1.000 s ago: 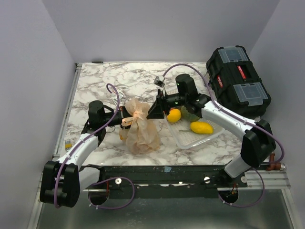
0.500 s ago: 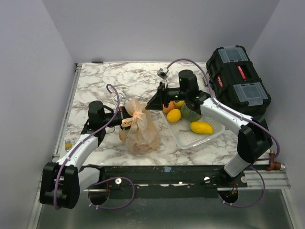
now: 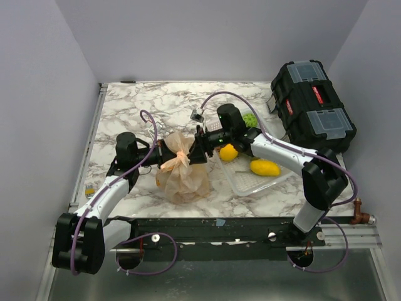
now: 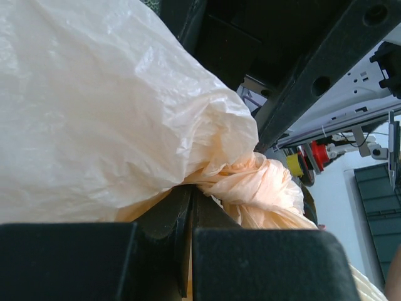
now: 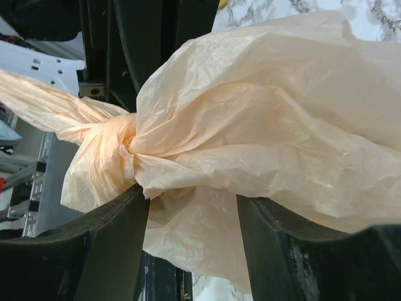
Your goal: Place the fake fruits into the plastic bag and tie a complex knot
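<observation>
Pinching the crinkly plastic bag (image 3: pixel 186 180) beside its knot (image 5: pixel 108 148), left jaws clamp; right jaws gape.

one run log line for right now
left jaws: shut on plastic bag neck | right jaws: open, straddling bag top beside knot | yellow fruits: in basket

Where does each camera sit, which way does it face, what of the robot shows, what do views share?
Top external: above and behind both arms, facing down at the marble table; they show whole.
Left wrist: on left arm, faces along the left gripper, shut on the thin pale-orange plastic bag beside its twisted knot.
Right wrist: on right arm, faces past the open right gripper, straddling the bag.
Shared: both wrist views show the knot.
</observation>
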You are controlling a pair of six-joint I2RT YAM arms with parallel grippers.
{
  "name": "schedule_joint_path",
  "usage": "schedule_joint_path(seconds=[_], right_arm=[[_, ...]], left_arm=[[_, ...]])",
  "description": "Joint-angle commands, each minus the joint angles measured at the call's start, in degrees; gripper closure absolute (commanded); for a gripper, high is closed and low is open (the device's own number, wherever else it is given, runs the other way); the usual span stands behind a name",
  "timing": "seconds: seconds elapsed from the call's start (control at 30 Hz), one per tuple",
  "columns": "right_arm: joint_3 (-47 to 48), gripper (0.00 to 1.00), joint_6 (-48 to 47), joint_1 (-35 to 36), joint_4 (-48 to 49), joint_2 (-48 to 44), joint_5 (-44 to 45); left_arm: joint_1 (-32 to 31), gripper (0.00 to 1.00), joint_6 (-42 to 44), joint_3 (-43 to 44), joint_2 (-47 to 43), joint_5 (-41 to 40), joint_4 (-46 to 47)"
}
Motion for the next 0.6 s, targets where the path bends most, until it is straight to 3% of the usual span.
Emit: schedule_joint_path(seconds=[0.0, 0.2, 0.57], right_arm=[[-1.59, 0.36, -1.01, 0.72, -1.24, -1.18, -4.07], [-0.71, 0.3, 3.81, 1.94, 5.06, 1.24, -3.48], [2.8, 0.21, 14.37, 6.12, 18.56, 6.47, -5.49]], left_arm=[[0.38, 1.0, -0.84, 1.98, 0.82, 0.44, 2.67], [-0.34, 1.0, -7.02, 1.4, 2.64, 2.31, 10.79], [-3.14, 1.0, -10.34, -0.64, 4.34, 2.74, 15.79]])
